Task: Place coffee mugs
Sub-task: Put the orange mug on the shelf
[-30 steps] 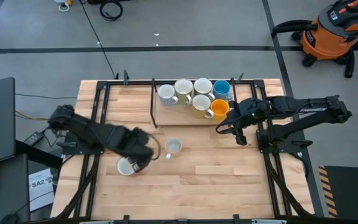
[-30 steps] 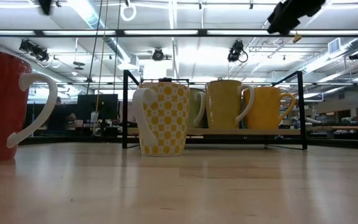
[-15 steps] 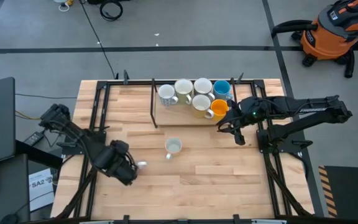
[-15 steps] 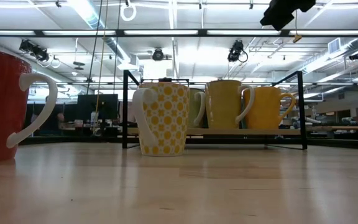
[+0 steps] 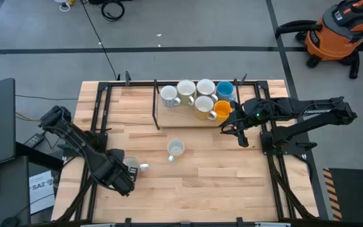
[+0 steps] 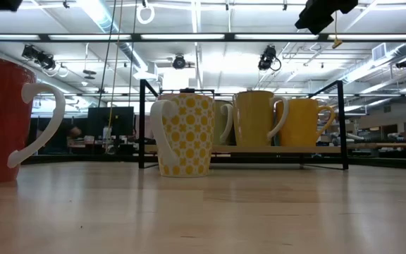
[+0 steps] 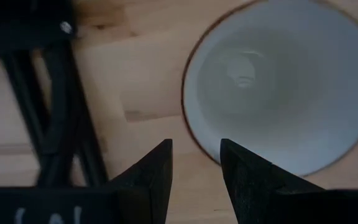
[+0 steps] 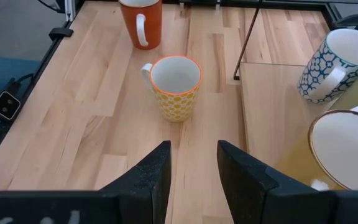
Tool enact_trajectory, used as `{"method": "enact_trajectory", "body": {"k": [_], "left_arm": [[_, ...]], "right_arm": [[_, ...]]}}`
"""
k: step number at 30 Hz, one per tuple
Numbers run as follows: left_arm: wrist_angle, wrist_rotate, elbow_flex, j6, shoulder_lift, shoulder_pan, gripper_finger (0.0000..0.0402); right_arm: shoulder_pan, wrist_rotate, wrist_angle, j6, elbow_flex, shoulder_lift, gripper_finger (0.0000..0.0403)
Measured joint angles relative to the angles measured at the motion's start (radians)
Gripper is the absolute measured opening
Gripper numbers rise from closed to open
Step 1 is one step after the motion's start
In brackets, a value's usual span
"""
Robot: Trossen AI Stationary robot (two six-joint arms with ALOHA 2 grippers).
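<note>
A red mug with a white inside (image 5: 131, 166) stands on its base near the table's near left part, its white handle (image 5: 143, 167) pointing right; it also shows in the low view (image 6: 2, 116). My left gripper (image 5: 124, 174) is open just beside and above its rim (image 7: 196, 168), touching nothing. A yellow-patterned mug (image 5: 176, 149) stands upright mid-table (image 8: 175, 86). Several mugs, white, cream, orange-yellow (image 5: 222, 110) and blue (image 5: 225, 91), stand on a wooden tray (image 5: 181, 118) at the far side. My right gripper (image 5: 230, 129) hangs open in the air by the tray's right corner (image 8: 191, 167).
A black metal frame (image 5: 155, 104) surrounds the tray and rises above the table (image 6: 141, 123). Bare wood (image 5: 219, 170) lies between the yellow-patterned mug and the near edge. Black rails run along the table's left (image 5: 96, 126) and right (image 5: 276, 164) sides.
My left gripper has come down close to the red mug's rim, partly hiding the mug from above. The red mug stands where it was. The right arm has barely moved.
</note>
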Motion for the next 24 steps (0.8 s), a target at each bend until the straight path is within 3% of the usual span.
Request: {"method": "enact_trajectory", "body": {"k": [10, 24], "left_arm": [[0.148, -0.004, -0.135, -0.028, 0.0, 0.017, 0.0142], [0.183, -0.005, -0.146, 0.109, 0.0, 0.085, 0.0131]], "right_arm": [[0.0, 0.0, 0.0, 0.0, 0.0, 0.0, 0.0135], [0.0, 0.0, 0.0, 0.0, 0.0, 0.0, 0.0135]]}}
